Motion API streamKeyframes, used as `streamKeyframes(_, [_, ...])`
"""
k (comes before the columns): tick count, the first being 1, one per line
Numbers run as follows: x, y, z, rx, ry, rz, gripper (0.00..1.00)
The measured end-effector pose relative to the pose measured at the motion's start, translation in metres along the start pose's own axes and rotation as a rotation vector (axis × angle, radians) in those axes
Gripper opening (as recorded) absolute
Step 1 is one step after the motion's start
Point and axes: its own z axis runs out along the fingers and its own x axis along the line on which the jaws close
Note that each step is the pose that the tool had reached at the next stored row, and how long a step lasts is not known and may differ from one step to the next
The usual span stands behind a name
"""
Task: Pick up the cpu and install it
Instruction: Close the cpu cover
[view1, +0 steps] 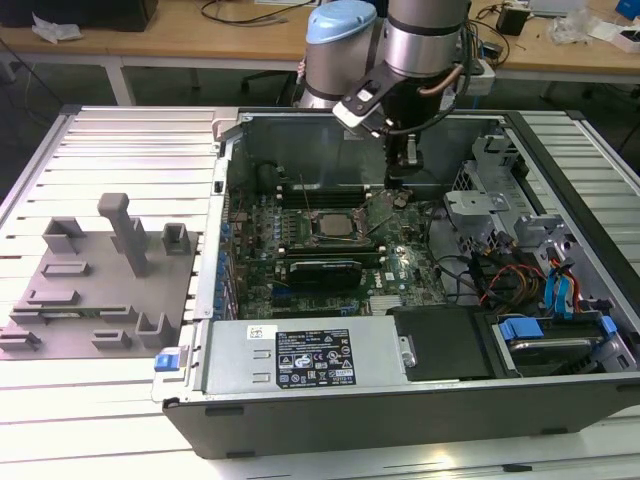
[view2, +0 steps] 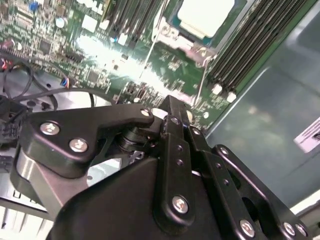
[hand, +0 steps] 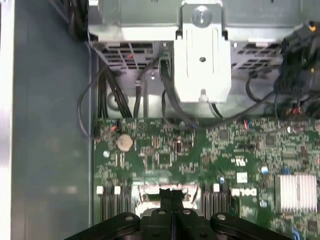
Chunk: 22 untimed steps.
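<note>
Gripper (hand: 172, 194) closed and empty above motherboard (hand: 200, 150), cpu (view2: 206, 14) lying in socket (view2: 167, 31)

Open from above over the motherboard (view1: 400, 265), within the case walls (view1: 225, 200). Hemmed on the exterior view's right by the drive cage (view1: 480, 195) and a tangle of cables (view1: 495, 280), and on the near side by the power supply (view1: 310, 358). Flanked far and near of the socket holding the cpu (view1: 335, 228) by raised memory slots (view1: 318, 190). Claw (view1: 404, 172), fingers pressed together, hanging near the far wall, right of the socket. Outside the case, on the exterior view's left, bare ribbed bench (view1: 130, 150), broken by a grey fixture (view1: 95, 285) with upright posts.
</note>
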Motion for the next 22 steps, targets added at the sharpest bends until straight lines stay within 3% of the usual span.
streamKeyframes(4, [0.0001,0.0126,0.0082,0.0168,-0.0002,0.000,0.11])
streamKeyframes(9, [0.0003,0.0207,0.0157,0.0273,-0.0003,0.001,0.11])
streamKeyframes(18, [0.0003,0.0217,0.0373,0.0297,-0.0005,0.001,0.11])
streamKeyframes(22, [0.0003,0.0217,0.0386,0.0300,-0.0007,0.000,0.11])
